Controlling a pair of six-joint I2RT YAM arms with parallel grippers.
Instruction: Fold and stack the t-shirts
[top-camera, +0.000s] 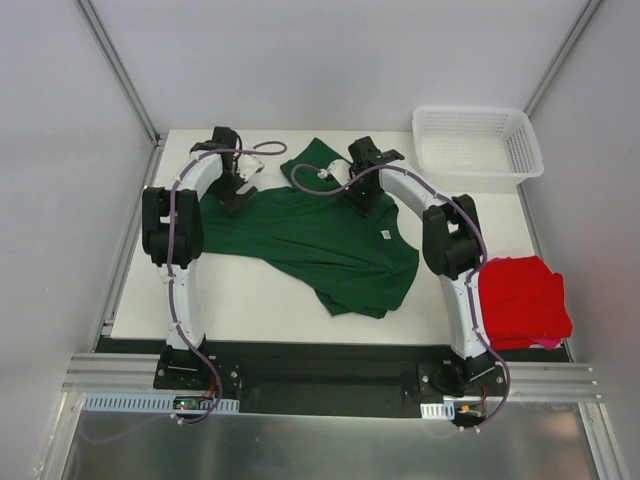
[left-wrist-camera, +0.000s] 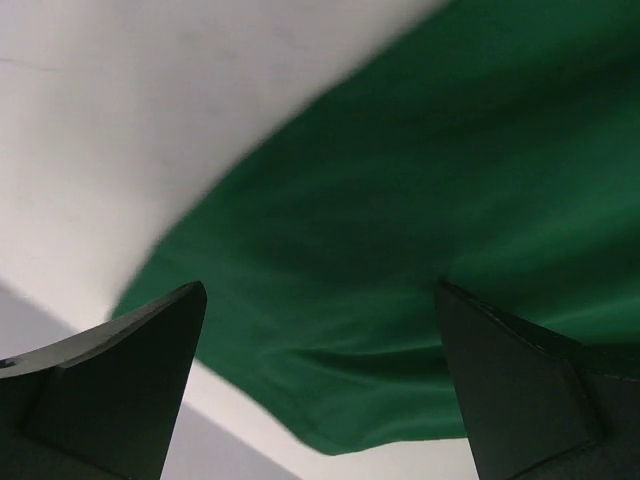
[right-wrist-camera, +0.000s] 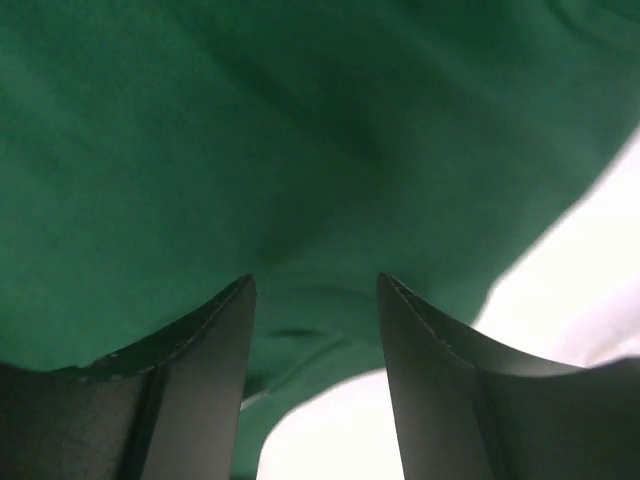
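Red t-shirt (top-camera: 520, 300) is sitting as a rough folded bundle well in front of the basket (top-camera: 470, 172). Green t-shirt (top-camera: 330, 240) is lying unfolded and rumpled on the tabletop (top-camera: 220, 300) left of the basket, so its folding and the stacking are probably remaining. Left end effector (left-wrist-camera: 320, 300) is hovering wide and right end effector (right-wrist-camera: 315, 285) narrower over green cloth, neither visibly gripping.

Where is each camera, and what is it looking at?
Top: high behind the robot, looking down at the table, green t-shirt, red t-shirt, basket; left arm, right arm show.
Left wrist: on the left wrist, facing the green t-shirt's edge; the open left tool shows.
Right wrist: on the right wrist, close over the green t-shirt; the right tool shows.
Shared: all see the green t-shirt.
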